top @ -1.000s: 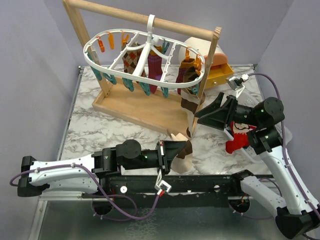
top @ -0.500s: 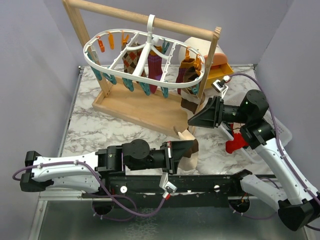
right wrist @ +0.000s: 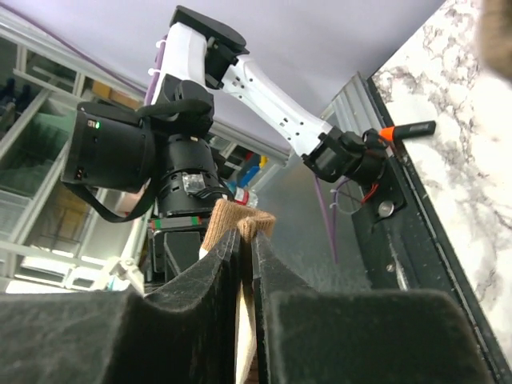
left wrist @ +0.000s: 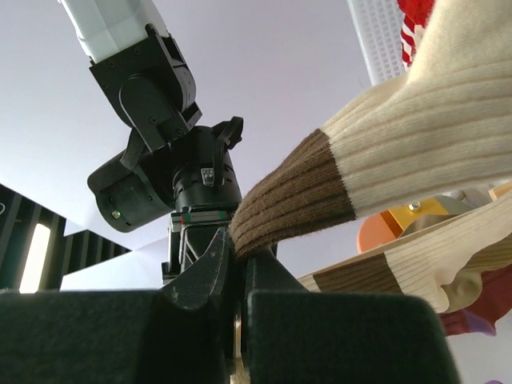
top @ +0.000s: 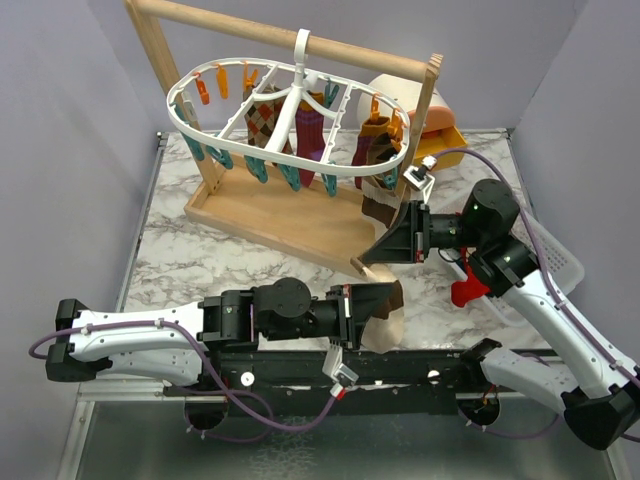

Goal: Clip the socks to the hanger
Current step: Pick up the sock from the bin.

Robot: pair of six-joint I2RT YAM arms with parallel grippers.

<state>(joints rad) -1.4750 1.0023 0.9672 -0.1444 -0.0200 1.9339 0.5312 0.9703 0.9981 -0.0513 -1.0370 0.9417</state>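
Observation:
A cream sock with a brown band (top: 388, 322) is stretched between both grippers in front of the wooden rack. My left gripper (top: 390, 298) is shut on its brown end (left wrist: 288, 200), jaws pressed together (left wrist: 238, 258). My right gripper (top: 369, 257) is shut on its tan tip (right wrist: 240, 218), which pokes up between the jaws (right wrist: 246, 240). The white oval hanger (top: 182, 122) hangs from the rack's bar. An argyle sock (top: 264, 118), a maroon sock (top: 308, 130) and a brown sock (top: 372, 150) are clipped to it. A red-and-white striped sock (top: 470, 285) lies under the right arm.
The wooden rack's tray base (top: 270, 215) stands mid-table, its right post (top: 420, 130) close to the right gripper. A white slatted basket (top: 562, 262) sits at the right. An orange and yellow object (top: 440, 125) lies behind the rack. Orange and teal clips (top: 215, 155) dangle from the ring.
The right gripper has swung left from beside the striped sock to the held sock and shut on its tip. The left arm has pushed right with the sock.

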